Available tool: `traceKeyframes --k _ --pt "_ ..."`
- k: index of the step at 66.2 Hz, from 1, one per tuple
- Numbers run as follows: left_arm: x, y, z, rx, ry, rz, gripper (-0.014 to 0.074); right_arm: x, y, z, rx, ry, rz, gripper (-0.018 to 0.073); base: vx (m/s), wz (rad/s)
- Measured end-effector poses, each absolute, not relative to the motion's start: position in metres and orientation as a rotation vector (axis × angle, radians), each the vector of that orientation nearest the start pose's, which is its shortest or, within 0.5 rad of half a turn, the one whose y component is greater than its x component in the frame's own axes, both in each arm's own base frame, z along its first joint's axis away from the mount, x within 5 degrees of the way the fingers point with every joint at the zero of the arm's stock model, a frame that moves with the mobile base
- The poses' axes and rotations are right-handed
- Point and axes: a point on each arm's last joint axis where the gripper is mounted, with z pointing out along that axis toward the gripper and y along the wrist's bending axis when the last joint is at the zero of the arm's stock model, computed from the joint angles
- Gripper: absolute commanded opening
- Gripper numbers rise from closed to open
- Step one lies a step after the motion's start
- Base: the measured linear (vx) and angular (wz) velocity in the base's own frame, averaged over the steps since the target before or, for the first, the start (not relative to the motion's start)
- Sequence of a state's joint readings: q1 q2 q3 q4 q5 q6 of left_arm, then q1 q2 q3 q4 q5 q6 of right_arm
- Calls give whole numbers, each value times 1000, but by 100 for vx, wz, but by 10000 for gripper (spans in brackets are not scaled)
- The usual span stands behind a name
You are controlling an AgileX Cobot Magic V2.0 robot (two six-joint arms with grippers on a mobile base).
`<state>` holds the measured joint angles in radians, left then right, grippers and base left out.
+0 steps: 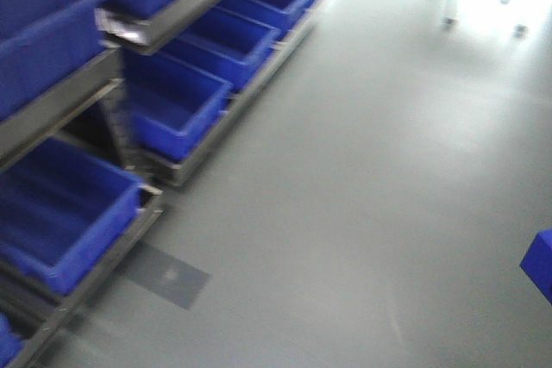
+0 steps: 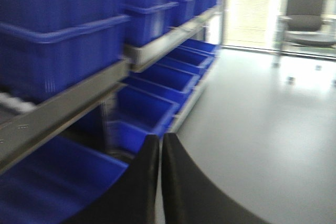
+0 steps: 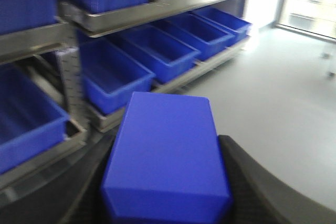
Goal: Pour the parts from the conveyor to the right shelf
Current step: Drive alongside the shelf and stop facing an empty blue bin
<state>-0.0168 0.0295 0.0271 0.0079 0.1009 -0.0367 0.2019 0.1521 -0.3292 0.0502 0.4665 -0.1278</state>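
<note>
The block clamped in right gripper, shelf at frame left; left gripper closed, empty. Carrying step, likely; next, tip over a bin.

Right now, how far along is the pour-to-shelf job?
Done: pickup. The block sits clamped in the right gripper; no belt is in view. In hand: the block faces the shelf across open floor; the left gripper is shut and empty. Left: tipping the block into a bin; it is not over one yet.
</note>
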Motion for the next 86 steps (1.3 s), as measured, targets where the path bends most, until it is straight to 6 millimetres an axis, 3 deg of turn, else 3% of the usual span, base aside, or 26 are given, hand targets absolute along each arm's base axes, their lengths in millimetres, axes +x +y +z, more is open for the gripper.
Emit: traceKeyframes --k 51,86 --pt "60 -1 193 -10 1641 -34 -6 51 12 272 -268 1753 106 -5 35 98" --pt "60 -1 193 -10 1641 -34 -6 51 12 272 -268 1753 106 -5 14 49"
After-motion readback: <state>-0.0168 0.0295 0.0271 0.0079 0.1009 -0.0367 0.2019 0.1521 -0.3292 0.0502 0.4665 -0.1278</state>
